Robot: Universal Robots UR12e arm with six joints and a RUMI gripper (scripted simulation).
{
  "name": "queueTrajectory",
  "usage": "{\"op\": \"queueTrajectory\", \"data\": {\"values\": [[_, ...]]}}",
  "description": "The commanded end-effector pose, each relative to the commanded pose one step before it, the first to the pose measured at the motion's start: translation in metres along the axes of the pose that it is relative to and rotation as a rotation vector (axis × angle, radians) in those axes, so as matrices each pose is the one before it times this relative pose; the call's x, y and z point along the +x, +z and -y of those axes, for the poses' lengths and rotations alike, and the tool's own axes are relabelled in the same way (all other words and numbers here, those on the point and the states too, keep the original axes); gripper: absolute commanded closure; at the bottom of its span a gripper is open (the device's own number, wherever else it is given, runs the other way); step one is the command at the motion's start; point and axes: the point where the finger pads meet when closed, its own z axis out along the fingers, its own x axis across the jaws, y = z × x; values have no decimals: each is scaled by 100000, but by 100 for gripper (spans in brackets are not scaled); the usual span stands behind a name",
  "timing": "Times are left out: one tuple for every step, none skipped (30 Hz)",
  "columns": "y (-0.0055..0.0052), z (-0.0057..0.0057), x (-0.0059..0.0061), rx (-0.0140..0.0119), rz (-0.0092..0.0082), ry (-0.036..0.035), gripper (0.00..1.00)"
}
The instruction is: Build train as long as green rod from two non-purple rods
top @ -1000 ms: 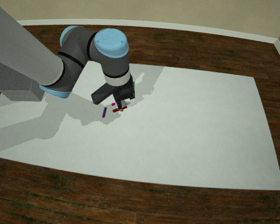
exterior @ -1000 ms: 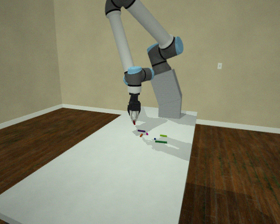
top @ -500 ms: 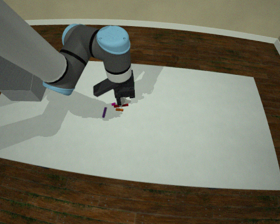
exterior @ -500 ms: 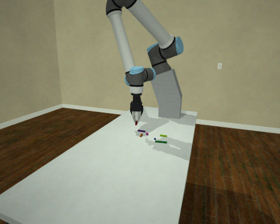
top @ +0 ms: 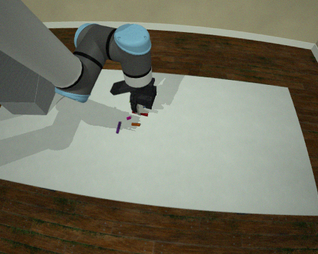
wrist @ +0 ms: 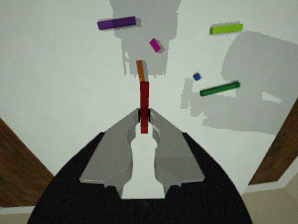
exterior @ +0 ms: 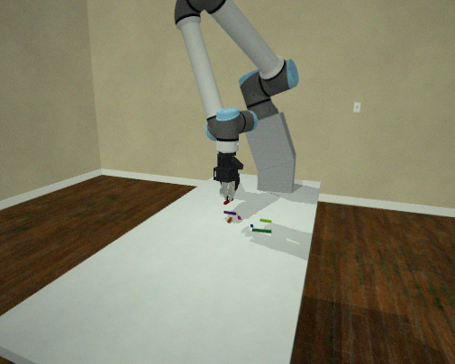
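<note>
My gripper [top: 140, 110] [exterior: 228, 196] [wrist: 144, 109] is shut on the red rod [top: 144, 114] [exterior: 228, 199] [wrist: 144, 100] and holds it a little above the white mat [top: 210, 141] [exterior: 165, 279]. In the wrist view the red rod lines up with the orange rod [wrist: 141, 71] [top: 135, 124] [exterior: 229, 220] beyond it. The magenta rod [wrist: 155, 45] [top: 128, 118] [exterior: 239, 217] and the purple rod [wrist: 116, 23] [top: 118, 127] [exterior: 229, 212] lie near the orange one. The green rod [wrist: 219, 89] [exterior: 261, 231], the small blue rod [wrist: 197, 76] [exterior: 251, 225] and the lime rod [wrist: 226, 29] [exterior: 266, 221] lie to the side.
The arm's grey base block [exterior: 275, 158] stands at the mat's far end. Dark wood floor [exterior: 390, 270] surrounds the mat. In the top view the arm hides the green, blue and lime rods.
</note>
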Motion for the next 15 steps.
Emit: {"op": "queueTrajectory", "data": {"values": [[-44,-93,1316,405,579,16735,100],[-1,28,237,0,1,2889,100],[-1,34,236,-1,1,2889,100],[0,0,0,0,0,0,100],[0,0,0,0,0,0,100],[-1,54,321,-1,2,3948,100],[-1,65,315,-2,2,3899,100],[-1,74,307,-2,2,3839,100],[-1,67,240,-2,2,3040,100],[-1,67,216,-2,2,2766,100],[-1,75,223,-2,2,2880,100],[-1,81,222,-3,3,2893,100],[-1,87,219,-3,3,2891,100],[-1,92,216,-3,3,2889,100],[-1,97,213,-3,3,2890,100]]}}
